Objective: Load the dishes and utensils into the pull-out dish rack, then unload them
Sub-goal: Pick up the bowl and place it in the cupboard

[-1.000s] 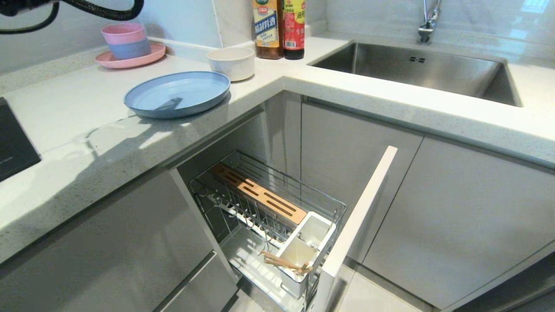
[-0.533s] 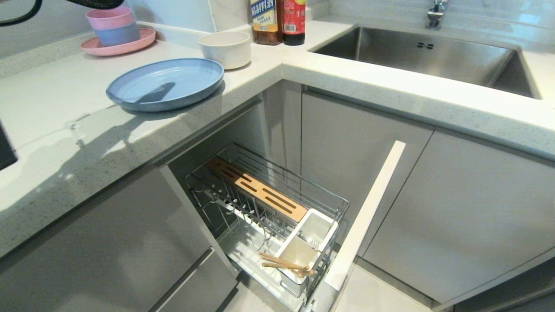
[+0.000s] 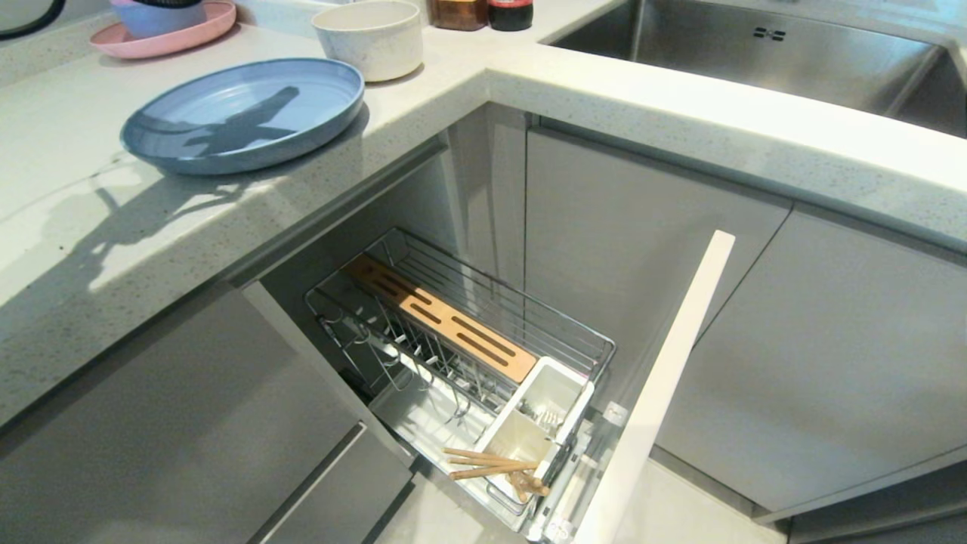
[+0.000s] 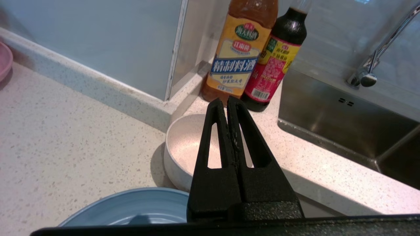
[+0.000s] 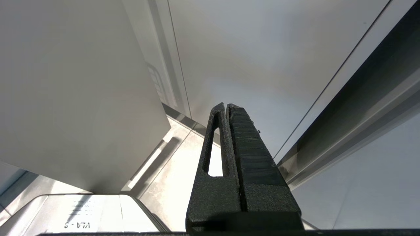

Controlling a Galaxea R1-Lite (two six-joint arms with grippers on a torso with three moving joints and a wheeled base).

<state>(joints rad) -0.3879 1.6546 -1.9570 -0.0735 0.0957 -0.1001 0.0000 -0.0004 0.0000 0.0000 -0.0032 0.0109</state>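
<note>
Evidently loading was underway: chopsticks (image 3: 491, 462) lay in the rack (image 3: 483, 355), while the left gripper (image 4: 227, 101), pinched shut and empty, pointed towards the bowl (image 4: 183, 147), needing to open.

Both end effectors (image 4: 227, 100) (image 5: 225, 106) closed, empty

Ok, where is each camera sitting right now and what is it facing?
Head: high up, looking down at the counter corner and the pull-out dish rack; no arm shows.
Left wrist: above the counter, facing the off-white bowl and two bottles; shut left gripper shows.
Right wrist: low, facing cabinet fronts; shut right gripper shows.
Shared: head and left wrist both see the bowl and blue plate.
</note>
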